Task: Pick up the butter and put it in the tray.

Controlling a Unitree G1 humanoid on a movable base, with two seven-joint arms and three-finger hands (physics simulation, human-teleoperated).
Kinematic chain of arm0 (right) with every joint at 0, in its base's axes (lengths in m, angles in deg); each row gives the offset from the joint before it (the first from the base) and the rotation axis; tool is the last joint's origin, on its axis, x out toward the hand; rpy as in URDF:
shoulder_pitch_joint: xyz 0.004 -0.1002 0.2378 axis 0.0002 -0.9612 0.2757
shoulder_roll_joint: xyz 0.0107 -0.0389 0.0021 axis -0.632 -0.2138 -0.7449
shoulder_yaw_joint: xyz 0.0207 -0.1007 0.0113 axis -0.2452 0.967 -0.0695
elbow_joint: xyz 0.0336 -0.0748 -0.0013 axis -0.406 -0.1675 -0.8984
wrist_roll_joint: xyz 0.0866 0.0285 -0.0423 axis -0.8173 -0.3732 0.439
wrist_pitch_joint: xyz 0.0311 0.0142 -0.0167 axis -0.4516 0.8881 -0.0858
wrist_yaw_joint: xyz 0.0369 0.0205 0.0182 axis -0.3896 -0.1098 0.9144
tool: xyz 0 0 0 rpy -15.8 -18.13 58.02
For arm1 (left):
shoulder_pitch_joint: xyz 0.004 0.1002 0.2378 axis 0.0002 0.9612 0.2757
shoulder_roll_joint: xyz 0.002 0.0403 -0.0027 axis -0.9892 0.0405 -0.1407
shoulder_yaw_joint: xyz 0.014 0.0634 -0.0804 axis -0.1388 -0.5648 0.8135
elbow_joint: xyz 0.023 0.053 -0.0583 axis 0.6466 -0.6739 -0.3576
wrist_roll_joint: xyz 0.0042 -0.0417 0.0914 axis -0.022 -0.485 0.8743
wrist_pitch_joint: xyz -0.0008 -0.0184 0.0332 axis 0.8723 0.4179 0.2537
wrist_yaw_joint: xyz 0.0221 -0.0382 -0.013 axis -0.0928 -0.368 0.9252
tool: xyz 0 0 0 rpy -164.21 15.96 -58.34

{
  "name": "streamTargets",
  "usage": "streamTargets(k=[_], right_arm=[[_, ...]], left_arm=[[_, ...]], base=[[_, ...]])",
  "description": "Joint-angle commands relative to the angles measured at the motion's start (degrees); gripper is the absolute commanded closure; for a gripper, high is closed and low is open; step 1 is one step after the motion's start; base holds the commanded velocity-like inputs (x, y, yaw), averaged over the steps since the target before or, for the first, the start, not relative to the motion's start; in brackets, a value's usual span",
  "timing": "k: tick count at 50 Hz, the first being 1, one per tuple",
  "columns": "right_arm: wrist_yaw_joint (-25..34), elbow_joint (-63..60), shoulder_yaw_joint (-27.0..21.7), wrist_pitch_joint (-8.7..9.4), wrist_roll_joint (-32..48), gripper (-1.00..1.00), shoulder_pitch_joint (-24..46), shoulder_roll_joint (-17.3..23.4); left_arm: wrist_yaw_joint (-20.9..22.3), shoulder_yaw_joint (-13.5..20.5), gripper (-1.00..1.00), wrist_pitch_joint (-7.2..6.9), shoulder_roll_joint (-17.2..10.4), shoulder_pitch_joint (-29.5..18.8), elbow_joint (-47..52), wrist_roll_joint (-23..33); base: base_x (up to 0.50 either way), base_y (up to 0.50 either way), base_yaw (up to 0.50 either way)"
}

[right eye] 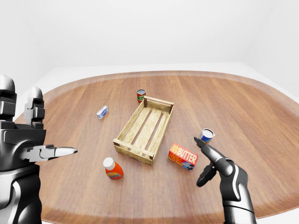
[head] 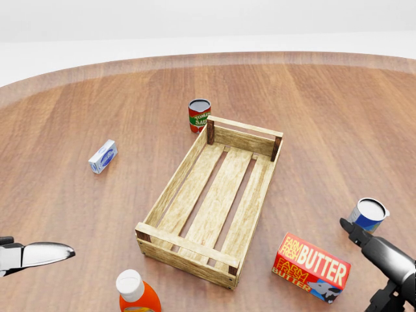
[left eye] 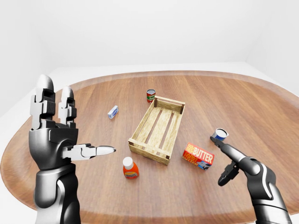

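Butter (head: 314, 268) lies flat on the table (head: 338, 117), just right of the wooden tray's (head: 211, 198) near corner. Right hand (left eye: 230, 162) hovers beside it, fingers spread, holding nothing; left hand (left eye: 58, 135) is raised, wide open.

Red butter (head: 314, 267) box w/ white lettering; pale wood tray (head: 184, 249); red can (head: 199, 116).

- A large round desk (left eye: 261, 107) of reddish-brown wood, its grain running in long streaks, filled most of each view.
- Its rim curved in a paler band along the top of the head view.
- Plain white walls (left eye: 140, 32) stood behind it, meeting at a faint corner at the right of the eye views.
- The floor (left eye: 14, 116) was white too.
- Light was soft and even, with only faint shadows.
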Motion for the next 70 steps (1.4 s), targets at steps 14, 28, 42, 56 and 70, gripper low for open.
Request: streamTargets(k=[14, 28, 42, 56, 70], right_arm=[[-0.9, 22.9, 4.7, 0.0, -3.4, -1.0, 12.8, 4.7], [-7.8, 45.5, 8.4, 0.0, -10.2, -1.0, 24.4, 6.5], [-10.2, 55.1, 12.3, 0.0, -11.7, -1.0, 30.1, 6.3], [-12.4, 61.8, 14.1, 0.0, -11.2, -1.0, 32.6, 4.9], [-12.2, 65.2, 14.9, 0.0, -9.6, -1.0, 34.2, 4.8]], left_arm=[[0.1, -0.3, -1.0, 0.0, 0.1, 0.1, -1.1, 0.5], [0.0, -0.2, -1.0, 0.0, 0.0, 0.0, -0.9, 0.2], [-0.3, 0.2, -1.0, 0.0, -0.3, -0.5, -0.5, -0.3], [-0.2, 0.3, -1.0, 0.0, -0.4, -0.7, -1.5, -0.4], [-0.3, 0.5, -1.0, 0.0, -0.4, -0.6, -0.8, -0.5]], base=[[0.0, 0.0, 0.0], [0.0, 0.0, 0.0], [0.0, 0.0, 0.0], [0.0, 0.0, 0.0], [0.0, 0.0, 0.0]])
